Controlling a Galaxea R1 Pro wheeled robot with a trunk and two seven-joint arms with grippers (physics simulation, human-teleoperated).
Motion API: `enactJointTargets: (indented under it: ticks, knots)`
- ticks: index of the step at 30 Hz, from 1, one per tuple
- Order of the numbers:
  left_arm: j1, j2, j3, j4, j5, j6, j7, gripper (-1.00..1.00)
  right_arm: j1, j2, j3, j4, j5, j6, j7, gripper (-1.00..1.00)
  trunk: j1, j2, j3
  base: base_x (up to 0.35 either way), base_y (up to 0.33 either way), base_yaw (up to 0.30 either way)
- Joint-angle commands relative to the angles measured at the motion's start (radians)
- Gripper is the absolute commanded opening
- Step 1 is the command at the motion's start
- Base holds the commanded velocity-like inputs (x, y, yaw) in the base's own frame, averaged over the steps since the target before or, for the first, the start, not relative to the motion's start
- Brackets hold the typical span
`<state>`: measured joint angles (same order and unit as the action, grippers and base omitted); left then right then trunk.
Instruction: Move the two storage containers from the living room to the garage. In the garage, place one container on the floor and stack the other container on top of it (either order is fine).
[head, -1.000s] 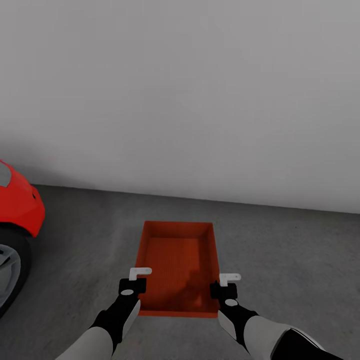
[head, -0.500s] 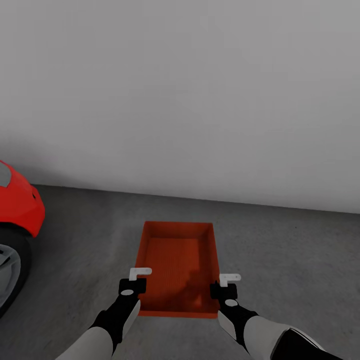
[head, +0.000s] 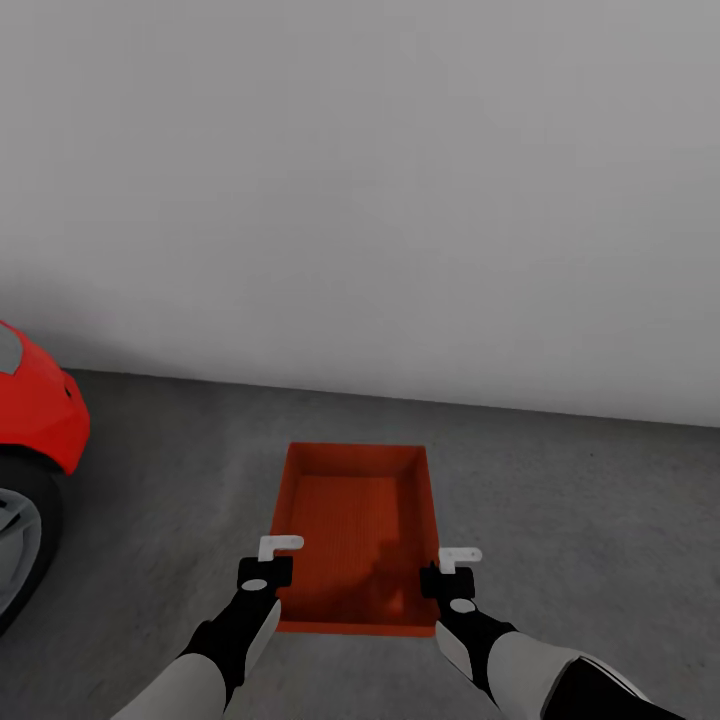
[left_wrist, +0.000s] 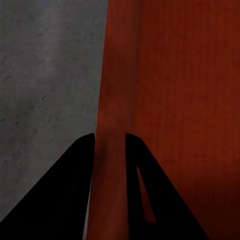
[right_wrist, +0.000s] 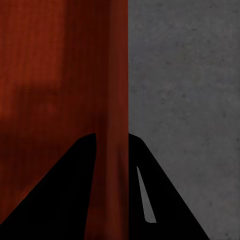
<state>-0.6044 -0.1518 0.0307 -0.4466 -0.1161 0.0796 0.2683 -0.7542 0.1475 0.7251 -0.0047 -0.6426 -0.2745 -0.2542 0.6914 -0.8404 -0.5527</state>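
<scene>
head view showed one storage container (head: 357, 535) held above the garage floor (head: 560, 500) near the red car (head: 35, 420), left gripper (head: 270, 562) and right gripper (head: 450, 570) each clamped on a side wall; judged placement step, release due only after lowering.

Both arms: pale grey forearm shells, black wrist sections with a small grey oval disc on top. Left claw (head: 273, 562) and right claw (head: 447, 568): black bodies, white L-shaped bracket each. Wrist cams: fingers (left_wrist: 75, 190) flat black wedges.
</scene>
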Motion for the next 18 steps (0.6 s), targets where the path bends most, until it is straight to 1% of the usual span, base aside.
enactJointTargets:
  ticks: [1,18]
  knots:
    - [0.000,-0.002,0.026,-0.003,0.052,0.009,0.008,-1.00,-0.001,0.020,-0.060,-0.018,-0.002,-0.003,0.003,-1.00,0.000,-0.001,-0.001,0.000,0.000,0.000]
    - [0.000,-0.002,0.025,-0.004,0.050,0.009,0.008,-1.00,-0.001,0.021,-0.060,-0.018,-0.002,-0.003,0.003,-1.00,0.000,-0.001,-0.025,0.000,0.000,0.000]
